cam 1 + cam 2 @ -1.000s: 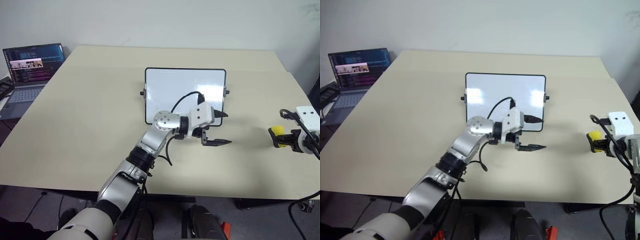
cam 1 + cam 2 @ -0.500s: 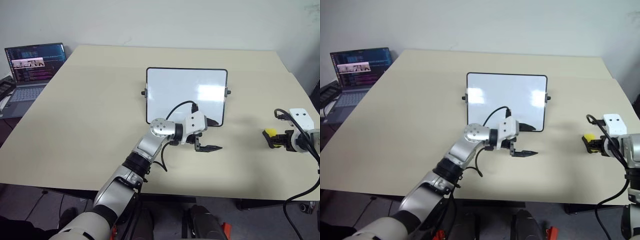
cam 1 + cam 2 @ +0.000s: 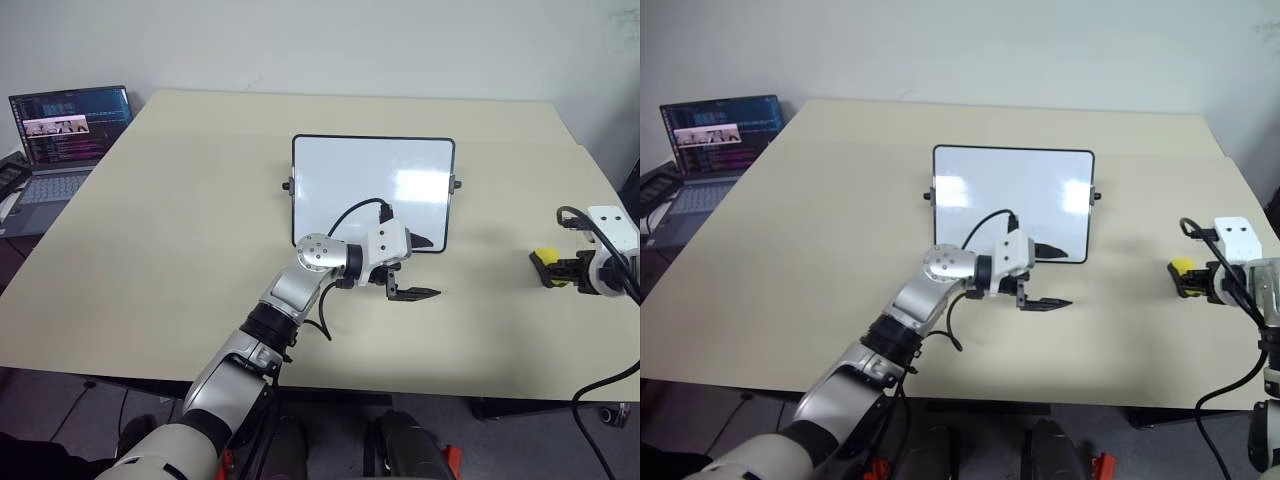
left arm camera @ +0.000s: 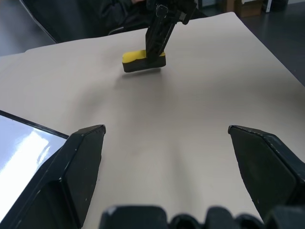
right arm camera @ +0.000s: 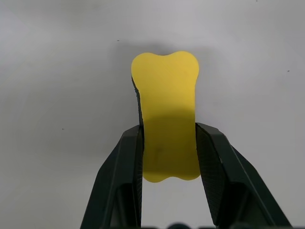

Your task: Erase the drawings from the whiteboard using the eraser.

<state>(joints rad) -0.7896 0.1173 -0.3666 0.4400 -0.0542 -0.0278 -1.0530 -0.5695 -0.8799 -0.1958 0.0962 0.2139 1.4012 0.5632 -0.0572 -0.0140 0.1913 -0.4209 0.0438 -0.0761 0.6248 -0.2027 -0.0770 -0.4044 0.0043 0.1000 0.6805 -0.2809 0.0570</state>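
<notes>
The whiteboard point(image 3: 370, 185) stands at the table's middle, glossy white in a thin black frame. The drawings are hidden: the bare board surface looks plain white, and my left wrist covers part of its lower edge. My left gripper point(image 3: 425, 268) hovers just off the board's lower right corner, pointing right, its fingers point(image 4: 81, 157) spread wide open and empty. Far to the right, my right gripper point(image 3: 556, 272) is shut on the eraser point(image 3: 543, 262), a yellow block with a black underside point(image 5: 167, 105). The eraser point(image 4: 140, 59) sits at or just above the tabletop.
The beige table point(image 3: 190, 220) has bare surface all around the board and between the two grippers. An open laptop point(image 3: 65, 135) stands beyond the table's far left edge. A black cable point(image 3: 350, 215) loops over my left wrist.
The whole picture has shifted slightly. My left gripper has moved a little left and toward the near table edge, the right one staying shut on the eraser.
</notes>
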